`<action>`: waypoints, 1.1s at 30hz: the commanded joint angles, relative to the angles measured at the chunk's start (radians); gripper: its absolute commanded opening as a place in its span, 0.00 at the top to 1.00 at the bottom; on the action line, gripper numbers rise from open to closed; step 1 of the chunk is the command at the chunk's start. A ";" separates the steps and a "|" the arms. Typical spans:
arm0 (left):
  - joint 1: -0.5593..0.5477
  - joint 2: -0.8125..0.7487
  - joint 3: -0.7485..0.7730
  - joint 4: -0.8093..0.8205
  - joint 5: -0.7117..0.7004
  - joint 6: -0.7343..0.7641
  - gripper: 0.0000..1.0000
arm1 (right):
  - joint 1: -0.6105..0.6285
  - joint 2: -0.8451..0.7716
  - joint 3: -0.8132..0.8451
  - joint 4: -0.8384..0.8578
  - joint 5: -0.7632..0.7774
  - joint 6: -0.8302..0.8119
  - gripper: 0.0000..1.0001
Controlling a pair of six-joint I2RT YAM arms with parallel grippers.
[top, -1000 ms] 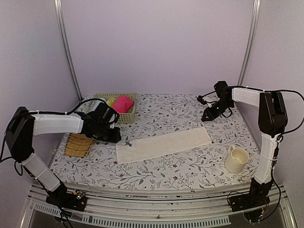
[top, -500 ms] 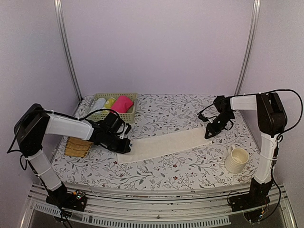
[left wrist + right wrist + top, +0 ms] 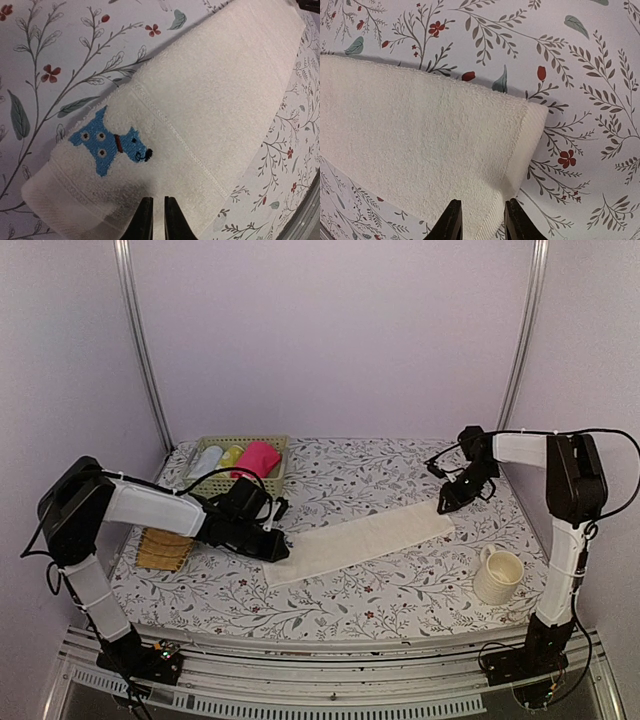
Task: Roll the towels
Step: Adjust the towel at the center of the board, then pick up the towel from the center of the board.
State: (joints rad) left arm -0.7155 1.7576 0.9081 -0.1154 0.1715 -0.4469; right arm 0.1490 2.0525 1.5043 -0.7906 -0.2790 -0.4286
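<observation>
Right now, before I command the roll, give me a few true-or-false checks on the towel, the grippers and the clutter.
1. The cream towel lies spread out along the table, not rolled up. True.
2. The mug stands on that towel. False: it stands apart from it on the table, on the right arm's side.
3. The right gripper is shut. False: its fingers are apart over the towel's end corner.
4. The pink towel sits in the basket. True.
5. A blue dog is stitched into the towel's end by the left gripper. True.
</observation>
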 commanded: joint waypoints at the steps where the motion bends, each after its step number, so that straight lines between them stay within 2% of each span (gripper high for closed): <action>1: -0.015 -0.036 0.016 0.040 -0.011 0.011 0.87 | -0.012 -0.048 -0.002 0.001 0.029 0.026 0.67; 13: -0.014 -0.053 -0.008 0.044 -0.030 0.014 0.87 | 0.012 0.092 0.057 -0.017 0.123 0.019 0.67; 18: -0.014 -0.056 -0.016 0.039 -0.044 0.017 0.87 | 0.041 0.123 0.040 0.007 0.276 0.029 0.67; 20: -0.015 -0.058 -0.014 0.037 -0.049 0.016 0.87 | 0.041 0.138 0.030 0.012 0.326 0.031 0.72; 23: -0.015 -0.062 -0.009 0.036 -0.057 0.018 0.87 | 0.039 0.144 0.009 0.034 0.389 0.025 0.83; 27: -0.015 -0.063 -0.001 0.030 -0.067 0.027 0.87 | 0.014 0.143 0.019 0.042 0.418 0.020 0.95; 33: -0.014 -0.057 0.003 0.022 -0.075 0.036 0.87 | -0.071 0.094 0.114 -0.002 0.285 0.003 0.98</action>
State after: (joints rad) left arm -0.7155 1.7252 0.9024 -0.0917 0.1139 -0.4297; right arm 0.1555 2.1342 1.5673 -0.7544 0.0204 -0.4118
